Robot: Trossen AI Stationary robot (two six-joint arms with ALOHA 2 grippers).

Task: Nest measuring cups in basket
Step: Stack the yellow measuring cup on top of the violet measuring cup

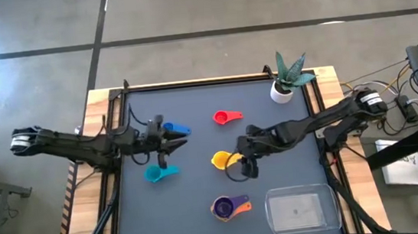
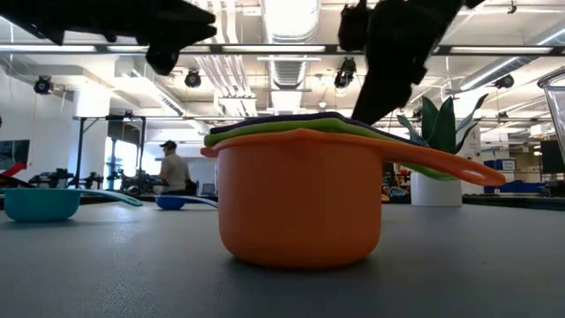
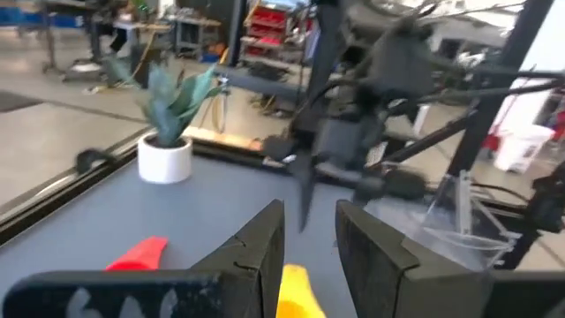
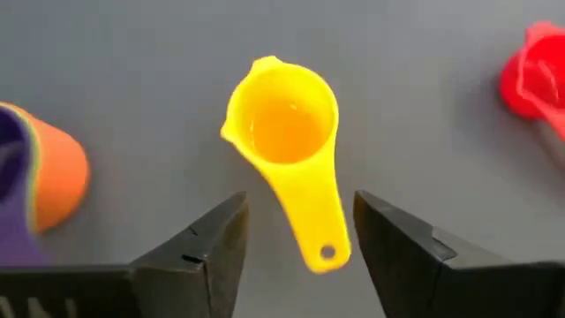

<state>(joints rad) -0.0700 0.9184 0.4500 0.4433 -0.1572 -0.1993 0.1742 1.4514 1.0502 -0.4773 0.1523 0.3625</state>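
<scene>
The yellow cup [image 4: 284, 124] lies on the dark mat, its handle [image 4: 311, 225] pointing at my right gripper [image 4: 300, 203]. That gripper [image 1: 246, 165] hovers above the handle, open, one finger on each side, touching nothing. The orange cup [image 1: 229, 207] holds the green and purple cups nested inside it [image 2: 300, 203]. The red cup [image 1: 227, 117], blue cup [image 1: 178, 128] and teal cup [image 1: 159, 173] lie singly on the mat. The clear basket [image 1: 301, 208] stands at the near right. My left gripper [image 1: 183, 140] hangs open above the mat beside the blue cup.
A white plant pot [image 1: 283, 87] stands at the far right corner. A raised frame [image 1: 190, 83] runs round the mat. Bare mat lies between the yellow cup and the basket. A person [image 2: 172, 168] sits in the room behind the table.
</scene>
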